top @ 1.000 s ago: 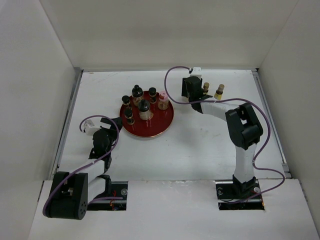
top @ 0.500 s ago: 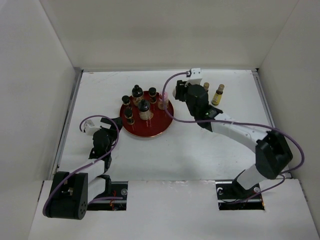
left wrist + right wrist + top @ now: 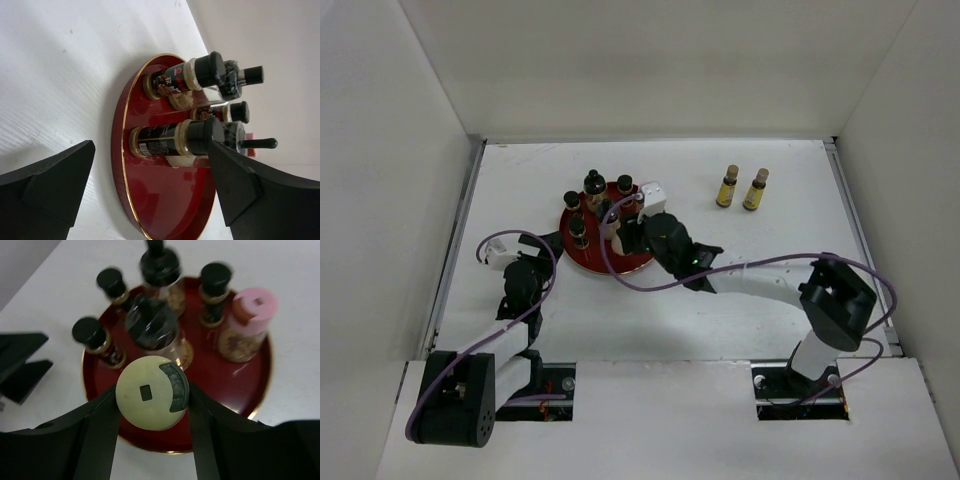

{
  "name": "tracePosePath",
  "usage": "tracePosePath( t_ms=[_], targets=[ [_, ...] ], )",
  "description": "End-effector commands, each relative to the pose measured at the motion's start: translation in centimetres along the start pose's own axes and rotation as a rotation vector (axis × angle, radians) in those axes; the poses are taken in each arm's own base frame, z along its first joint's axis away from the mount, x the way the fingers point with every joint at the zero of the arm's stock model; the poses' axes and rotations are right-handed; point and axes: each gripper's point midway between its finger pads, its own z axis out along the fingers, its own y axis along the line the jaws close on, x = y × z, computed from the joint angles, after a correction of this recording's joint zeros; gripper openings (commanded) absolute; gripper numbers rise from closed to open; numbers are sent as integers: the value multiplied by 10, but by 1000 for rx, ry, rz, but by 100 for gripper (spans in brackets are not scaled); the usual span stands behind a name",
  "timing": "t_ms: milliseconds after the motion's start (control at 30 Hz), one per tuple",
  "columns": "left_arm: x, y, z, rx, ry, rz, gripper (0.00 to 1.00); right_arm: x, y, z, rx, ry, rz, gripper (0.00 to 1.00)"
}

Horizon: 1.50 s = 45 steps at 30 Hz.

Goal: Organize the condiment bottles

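The left gripper (image 3: 150, 144) sits low on the white table (image 3: 740, 290) at 9 o'clock of the red tray (image 3: 620, 264). Its fingers are spread wide with nothing between them, and they face the tray.

Five black-capped bottles (image 3: 89, 333) stand upright on the tray, filling it from 9 to 1 o'clock. In the right wrist view, a pink-capped jar (image 3: 252, 305) stands at 2 o'clock.

The right gripper (image 3: 153, 390) reaches in from the tray's 4 o'clock. Its fingers are partly closed and clamp a cream-capped jar (image 3: 145, 392) by the sides. The jar is over the tray's 6 o'clock part, and its base is hidden, so I cannot tell whether it touches the tray.

Two amber bottles (image 3: 726, 186) with gold caps stand side by side on the table at 2 o'clock, well apart from the tray.
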Motion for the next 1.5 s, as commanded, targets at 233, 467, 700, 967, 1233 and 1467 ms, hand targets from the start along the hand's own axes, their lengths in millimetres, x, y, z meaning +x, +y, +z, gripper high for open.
tracePosePath(
  t_ms=[233,467,700,967,1233,1467],
  targets=[
    [-11,-20,0,67,-37,-7,100,17,68,34,-113,-34,55,49],
    [-11,-19,0,66,-36,-14,100,41,62,56,-48,-26,22,50],
    [-10,-18,2,62,-31,-15,100,63,60,60,-32,19,-17,66],
    [-11,-18,2,62,-34,-9,100,30,64,34,-72,-24,-13,84],
    [-11,-18,1,62,-33,-14,100,-12,19,-16,-53,-96,46,84],
    [-8,-19,2,64,-23,-14,100,-39,-99,-8,176,-134,149,44]
  ],
)
